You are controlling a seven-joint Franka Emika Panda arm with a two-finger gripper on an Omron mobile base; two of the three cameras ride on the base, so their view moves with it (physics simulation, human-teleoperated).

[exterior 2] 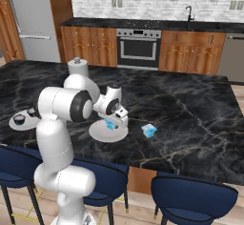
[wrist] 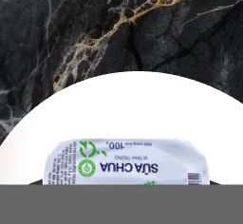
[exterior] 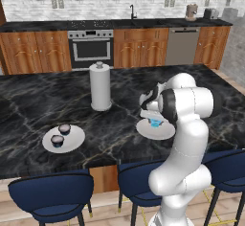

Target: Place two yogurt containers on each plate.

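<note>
Black marble veined with gold carries the scene: a light blue and white yogurt cup (wrist: 126, 163) is seen on or just over the near plate (wrist: 142, 104), directly beneath the gripper (exterior: 154, 119), whose fingertips are hidden, so whether it is clasped or released cannot be told. Judged from this, the first cup is being delivered here, and a clean release and lift are called for next. A second blue cup (exterior 2: 149, 130) waits beside that plate, while two dark cups (exterior: 61, 134) are already set on the far plate (exterior: 76, 141).
</note>
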